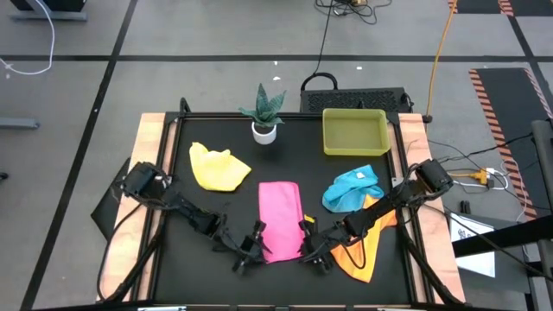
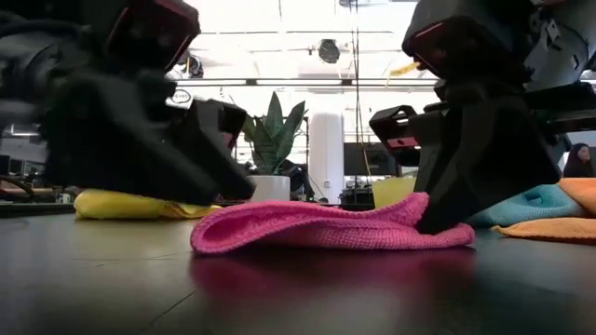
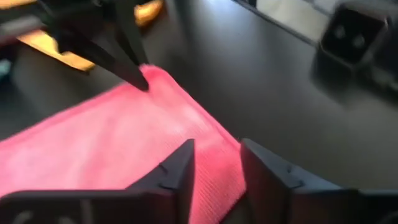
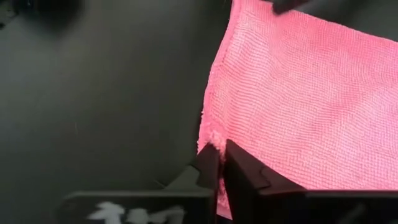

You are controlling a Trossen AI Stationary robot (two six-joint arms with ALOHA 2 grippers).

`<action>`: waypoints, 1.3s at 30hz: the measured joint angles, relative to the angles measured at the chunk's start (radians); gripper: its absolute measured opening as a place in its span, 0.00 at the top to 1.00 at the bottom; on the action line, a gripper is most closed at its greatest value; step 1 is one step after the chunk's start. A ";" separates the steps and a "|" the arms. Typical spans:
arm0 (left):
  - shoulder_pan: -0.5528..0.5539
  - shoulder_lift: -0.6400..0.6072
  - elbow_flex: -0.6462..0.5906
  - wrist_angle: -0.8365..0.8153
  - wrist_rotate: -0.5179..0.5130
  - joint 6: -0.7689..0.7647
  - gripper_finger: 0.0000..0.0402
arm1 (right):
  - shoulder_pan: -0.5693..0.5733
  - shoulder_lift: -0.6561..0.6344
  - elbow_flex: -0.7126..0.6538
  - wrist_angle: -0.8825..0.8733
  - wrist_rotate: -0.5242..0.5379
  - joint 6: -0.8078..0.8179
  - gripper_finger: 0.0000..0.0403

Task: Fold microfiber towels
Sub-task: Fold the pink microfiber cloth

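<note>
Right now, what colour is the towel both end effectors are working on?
Pink: the pink towel lies flat at the table's near middle, clearest in the high view.

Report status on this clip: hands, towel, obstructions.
Left hand open over the near edge of the flat pink microfiber towel. Right hand shut on that towel's corner. Nothing blocking; orange cloth lies under the right arm.
</note>
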 joint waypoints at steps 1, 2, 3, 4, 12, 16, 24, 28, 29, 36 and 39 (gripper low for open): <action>-0.009 0.006 0.000 -0.014 -0.002 0.022 0.59 | 0.000 0.000 0.000 0.004 0.000 0.014 0.97; -0.018 0.013 0.000 -0.027 -0.013 0.048 0.55 | -0.001 0.000 0.000 0.012 0.001 0.028 0.97; -0.030 0.019 0.000 -0.036 -0.037 0.076 0.52 | -0.004 0.000 0.000 0.023 0.001 0.043 0.97; -0.042 0.023 0.000 -0.037 -0.072 0.101 0.48 | -0.006 0.000 0.000 0.036 0.001 0.056 0.97; -0.105 0.027 0.002 -0.040 -0.277 0.192 0.40 | -0.008 -0.034 0.000 0.082 0.056 0.140 0.99; -0.111 0.026 0.003 -0.070 -0.308 0.161 0.39 | -0.008 -0.053 0.000 0.077 0.114 0.190 1.00; -0.153 0.025 0.002 -0.095 -0.483 0.081 0.39 | -0.008 -0.063 0.000 0.049 0.211 0.298 1.00; -0.169 0.028 0.001 -0.092 -0.580 0.002 0.39 | -0.008 -0.063 0.000 0.034 0.227 0.337 1.00; -0.169 0.028 0.001 -0.091 -0.594 -0.020 0.39 | -0.008 -0.063 0.000 0.031 0.239 0.346 1.00; -0.168 0.032 -0.002 -0.094 -0.611 -0.184 0.51 | -0.008 -0.063 0.000 0.019 0.263 0.366 1.00; -0.169 0.032 -0.002 -0.091 -0.609 -0.264 0.64 | -0.008 -0.063 0.000 0.018 0.259 0.375 1.00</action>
